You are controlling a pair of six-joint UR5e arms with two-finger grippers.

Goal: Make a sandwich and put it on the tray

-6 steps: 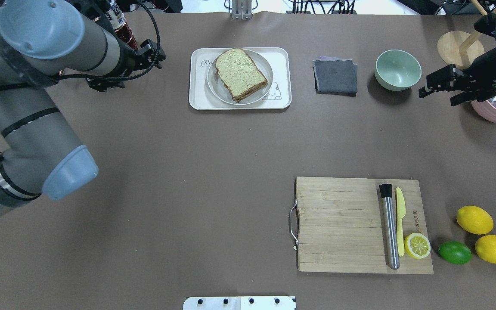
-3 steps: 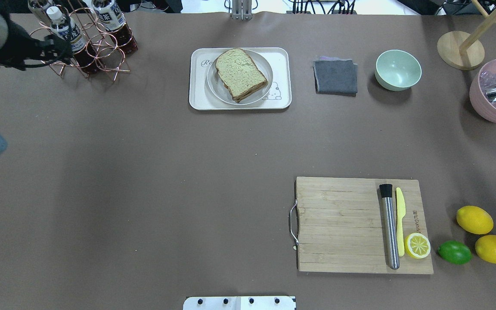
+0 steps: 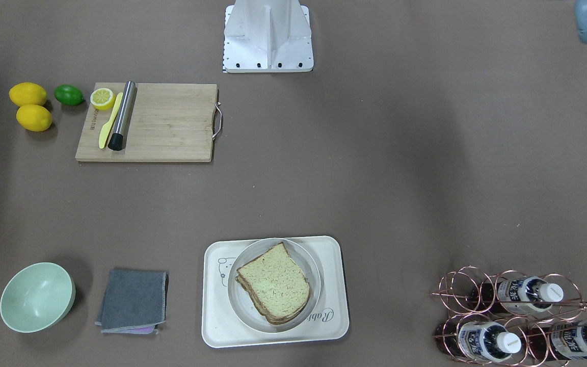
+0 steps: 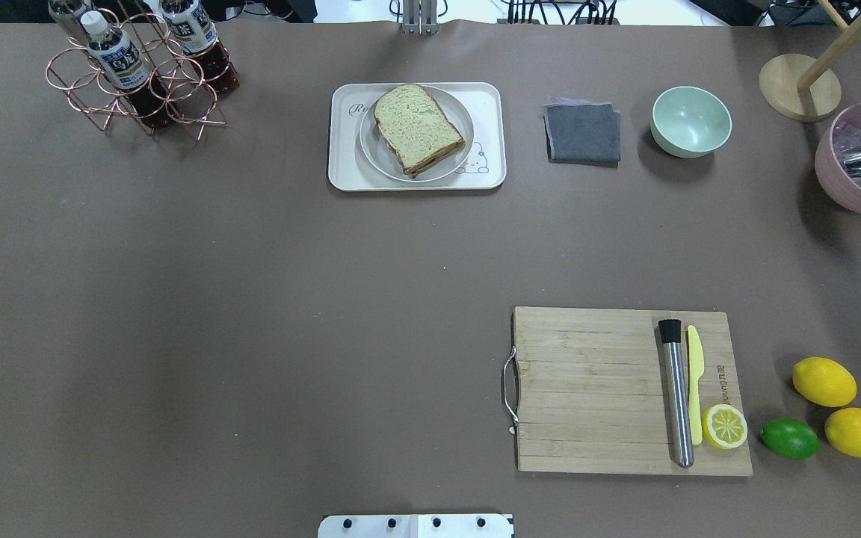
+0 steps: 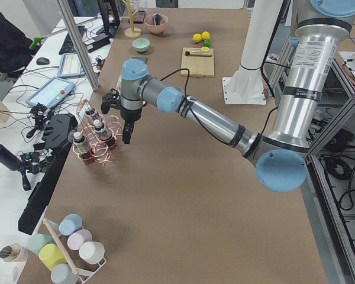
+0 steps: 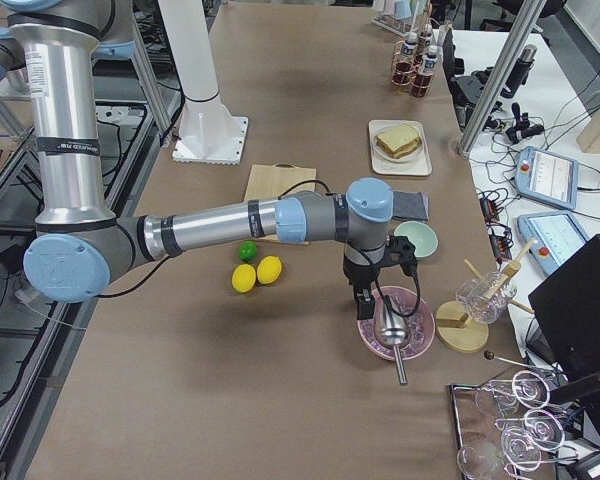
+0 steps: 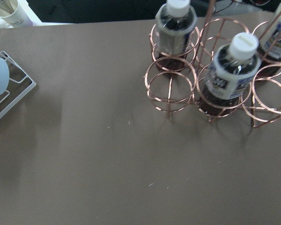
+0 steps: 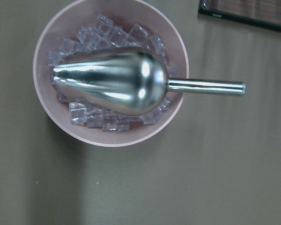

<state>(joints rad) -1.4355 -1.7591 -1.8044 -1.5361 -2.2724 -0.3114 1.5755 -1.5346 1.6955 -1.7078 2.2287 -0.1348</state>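
The sandwich (image 4: 417, 128) lies on a round grey plate (image 4: 371, 153) on the cream tray (image 4: 342, 173) at the far middle of the table. It also shows in the front view (image 3: 274, 283). I see two toast slices; the egg is hidden between them. My left gripper (image 5: 126, 131) hangs by the copper bottle rack (image 4: 135, 71), far left of the tray. My right gripper (image 6: 365, 297) hangs over the pink ice bowl (image 8: 107, 136), far right. Both show only in the side views, and both are open.
A metal scoop (image 8: 112, 82) lies in the ice bowl. A grey cloth (image 4: 583, 133) and a green bowl (image 4: 690, 119) sit right of the tray. A wooden cutting board (image 4: 587, 388) holds a muddler, a knife and a lemon half; lemons and a lime lie beside it.
Both arms have swung outward and left the overhead view, the left one to the left past the bottle rack, the right one to the right. The sandwich and tray have not moved.
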